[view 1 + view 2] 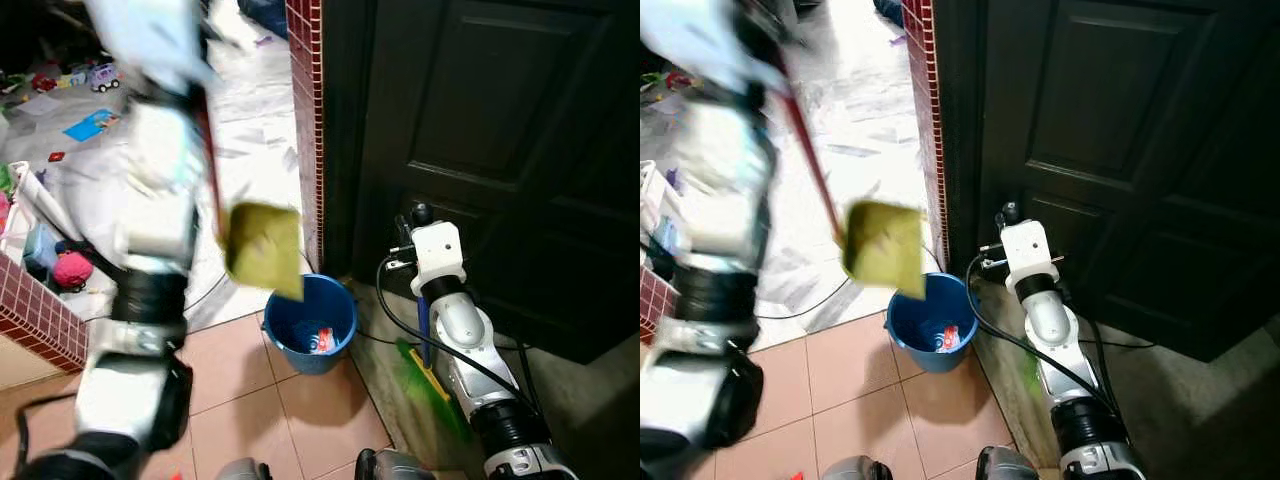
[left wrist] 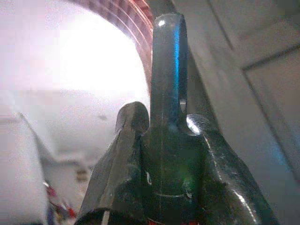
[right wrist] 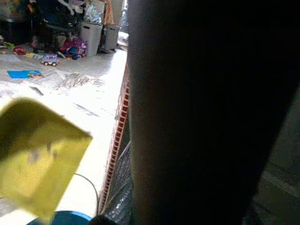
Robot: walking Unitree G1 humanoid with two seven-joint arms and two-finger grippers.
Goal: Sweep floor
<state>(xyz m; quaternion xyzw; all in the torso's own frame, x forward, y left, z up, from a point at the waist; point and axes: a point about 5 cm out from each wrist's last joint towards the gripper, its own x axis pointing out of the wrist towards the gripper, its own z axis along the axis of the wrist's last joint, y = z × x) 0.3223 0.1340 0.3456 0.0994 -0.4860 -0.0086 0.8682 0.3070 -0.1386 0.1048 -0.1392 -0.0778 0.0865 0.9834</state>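
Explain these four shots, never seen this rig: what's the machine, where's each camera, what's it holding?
It is a humanoid robot with two silver arms, each ending in jaws of two black fingers. The two wide pictures come from a stereo camera on its head, looking down. The other two come from cameras on each wrist.

The left arm is raised and blurred, with a yellow dustpan on a red handle hanging over a blue bin that has some rubbish inside. The left wrist picture shows the left gripper shut on the handle's end.

The right arm stands by a dark door, with a green broom beside it; its grip cannot be seen. Toys lie across the far floor.
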